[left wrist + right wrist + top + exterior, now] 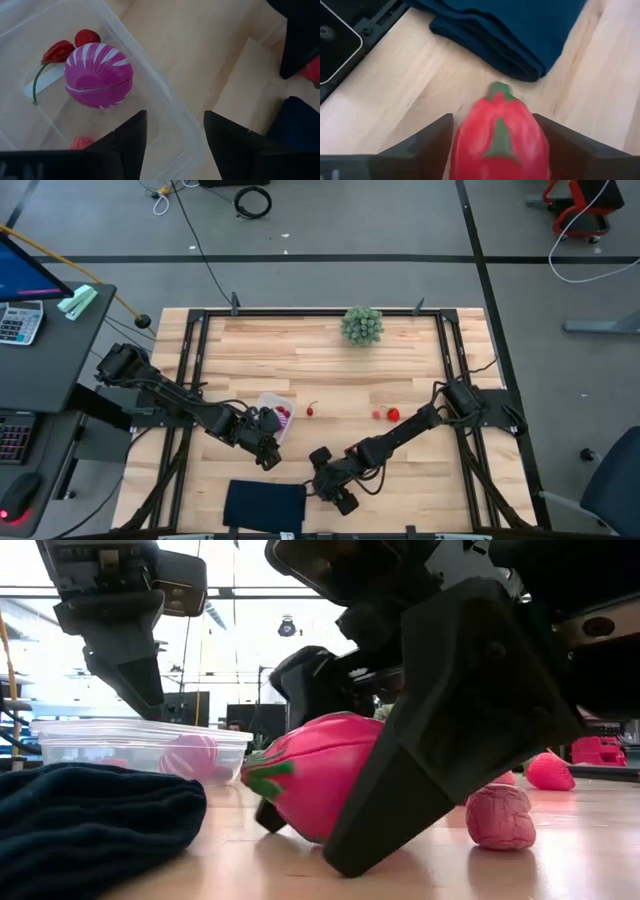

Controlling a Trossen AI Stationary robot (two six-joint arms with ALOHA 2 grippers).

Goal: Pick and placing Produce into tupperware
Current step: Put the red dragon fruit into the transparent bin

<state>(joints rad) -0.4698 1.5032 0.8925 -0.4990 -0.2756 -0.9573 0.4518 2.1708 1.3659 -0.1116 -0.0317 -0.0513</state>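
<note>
The clear tupperware (279,412) sits left of the table's centre. It holds a purple-white ball (98,75) and small red pieces (86,37). My left gripper (175,115) hovers open above the tub's near rim (165,100), touching nothing. My right gripper (330,480) is down at the table's near edge, shut on the big pink-red piece (320,775), which has a green stem end. Loose red pieces (393,415) lie on the wood farther back, and one (500,815) lies close behind the gripper. My right gripper pinches the big pink-red piece by its two sides (470,135), one finger (440,740) on each side. The fingers slant down from above, and one fingertip is at the table. The green stem end (499,91) points away from the wrist. I cannot tell whether the piece's underside (315,835) rests on the wood.
A dark blue folded cloth pad (265,505) lies at the near edge, just left of my right gripper. A green bushy plant (361,325) stands at the far edge. A small red piece (311,410) lies right of the tub. Black frame rails (190,380) run along both sides.
</note>
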